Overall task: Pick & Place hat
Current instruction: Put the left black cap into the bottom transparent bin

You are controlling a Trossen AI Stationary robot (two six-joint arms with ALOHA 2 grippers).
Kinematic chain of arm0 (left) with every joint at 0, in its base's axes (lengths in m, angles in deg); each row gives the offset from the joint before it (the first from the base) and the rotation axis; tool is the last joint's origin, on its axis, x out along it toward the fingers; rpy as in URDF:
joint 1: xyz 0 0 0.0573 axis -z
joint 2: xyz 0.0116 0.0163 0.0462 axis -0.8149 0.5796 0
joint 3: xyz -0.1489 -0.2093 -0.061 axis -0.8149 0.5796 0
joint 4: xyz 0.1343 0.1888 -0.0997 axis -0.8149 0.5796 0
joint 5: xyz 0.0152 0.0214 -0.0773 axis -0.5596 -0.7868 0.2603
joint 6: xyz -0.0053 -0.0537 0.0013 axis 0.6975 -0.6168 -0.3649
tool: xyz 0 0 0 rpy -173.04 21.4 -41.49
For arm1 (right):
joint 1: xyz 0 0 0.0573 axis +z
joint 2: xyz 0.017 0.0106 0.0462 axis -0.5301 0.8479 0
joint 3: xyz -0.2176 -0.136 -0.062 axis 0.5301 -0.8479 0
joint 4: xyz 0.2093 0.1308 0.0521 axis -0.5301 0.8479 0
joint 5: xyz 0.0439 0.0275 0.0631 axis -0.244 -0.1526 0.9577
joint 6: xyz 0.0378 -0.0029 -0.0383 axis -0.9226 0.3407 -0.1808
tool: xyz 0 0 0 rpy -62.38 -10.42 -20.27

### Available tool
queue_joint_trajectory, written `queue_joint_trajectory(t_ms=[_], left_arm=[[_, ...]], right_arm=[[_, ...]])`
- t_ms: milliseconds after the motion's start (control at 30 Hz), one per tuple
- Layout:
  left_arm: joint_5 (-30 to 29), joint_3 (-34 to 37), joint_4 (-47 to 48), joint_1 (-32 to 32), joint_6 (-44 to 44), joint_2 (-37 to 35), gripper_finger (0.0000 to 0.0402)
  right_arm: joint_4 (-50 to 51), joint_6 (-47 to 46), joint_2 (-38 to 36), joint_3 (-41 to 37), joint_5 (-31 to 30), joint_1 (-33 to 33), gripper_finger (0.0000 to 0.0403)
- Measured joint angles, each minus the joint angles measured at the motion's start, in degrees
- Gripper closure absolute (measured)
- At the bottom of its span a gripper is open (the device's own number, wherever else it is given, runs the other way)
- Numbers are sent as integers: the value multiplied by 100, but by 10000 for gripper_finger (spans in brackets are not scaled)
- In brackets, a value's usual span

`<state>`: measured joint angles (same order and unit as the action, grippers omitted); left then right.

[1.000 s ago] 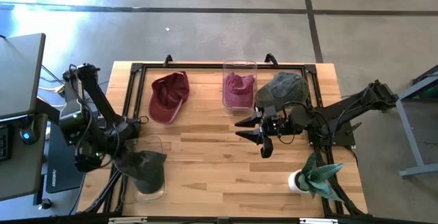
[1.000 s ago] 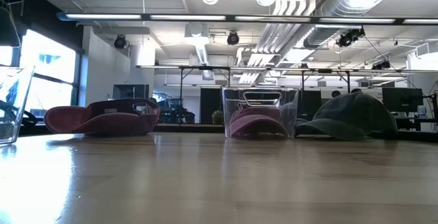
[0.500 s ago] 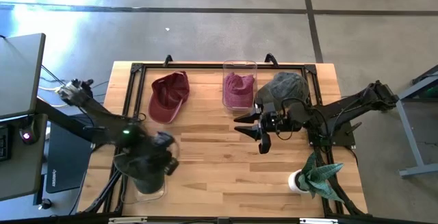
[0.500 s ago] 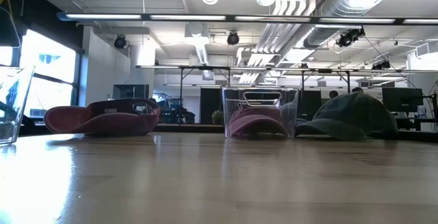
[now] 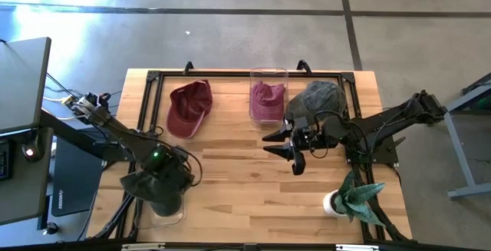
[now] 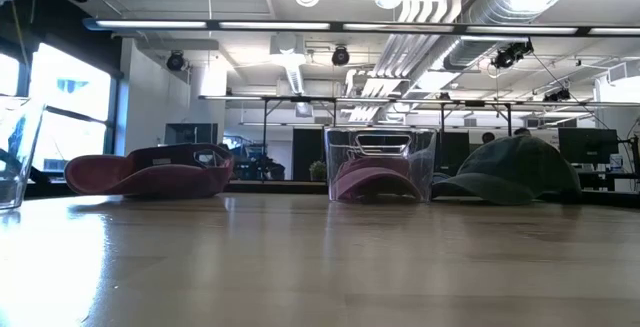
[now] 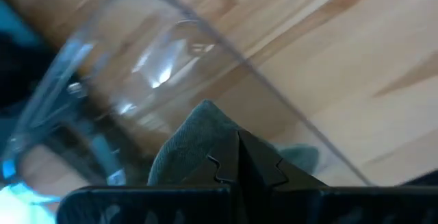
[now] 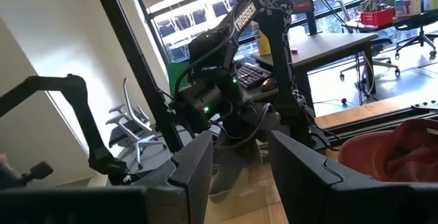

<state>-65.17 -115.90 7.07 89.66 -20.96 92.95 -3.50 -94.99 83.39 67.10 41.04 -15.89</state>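
Observation:
My left gripper (image 5: 173, 179) is shut on a dark grey-green hat (image 5: 156, 194) over a clear container (image 5: 178, 214) at the table's near left; the hat also shows in the left wrist view (image 7: 191, 145). My right gripper (image 5: 295, 157) is open and empty above the table's middle right, and it shows in the right wrist view (image 8: 239, 172). A maroon cap (image 5: 189, 107) lies on the far left of the table. A maroon hat (image 5: 266, 99) sits in a clear container (image 5: 268, 73). Another grey-green hat (image 5: 321, 97) lies at the far right. My left gripper pinches a raised fold of the hat's cloth (image 7: 205, 125) between its two shut fingers. The fingers come from above, pointing almost straight down. The rest of the hat hangs below them over the clear container (image 7: 205, 42). I cannot tell whether the hat touches the container.
A potted plant (image 5: 354, 197) stands at the near right corner. A black frame (image 5: 153, 78) runs along the table's far and side edges. Bare wood (image 5: 245, 182) lies between the two grippers.
My left arm has stretched out and dropped lower, and its gripper has gone toward the table's right edge over the near-left container, now shut on the hat. The hat has stayed over the container and looks more bunched.

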Motion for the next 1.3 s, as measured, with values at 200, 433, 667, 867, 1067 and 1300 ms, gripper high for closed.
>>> queue_joint_trajectory(t_ms=[200,433,667,867,1067,1300], left_arm=[[218,552,-557,140,-103,-9,401],[111,1252,-1682,131,-233,-4,401],[-386,1364,-1873,130,-355,-71,396],[-269,1069,-1676,125,-253,-495,338],[162,241,-918,132,-742,-920,315],[1116,-452,-278,662,-2117,-1025,343]], right_arm=[[13,40,0,0,-26,-3,263],[18,42,0,0,-25,-3,263],[21,40,0,0,-26,-3,263],[24,42,0,0,-26,-3,263],[35,43,0,0,-26,-3,263],[57,45,0,0,47,-3,263]])
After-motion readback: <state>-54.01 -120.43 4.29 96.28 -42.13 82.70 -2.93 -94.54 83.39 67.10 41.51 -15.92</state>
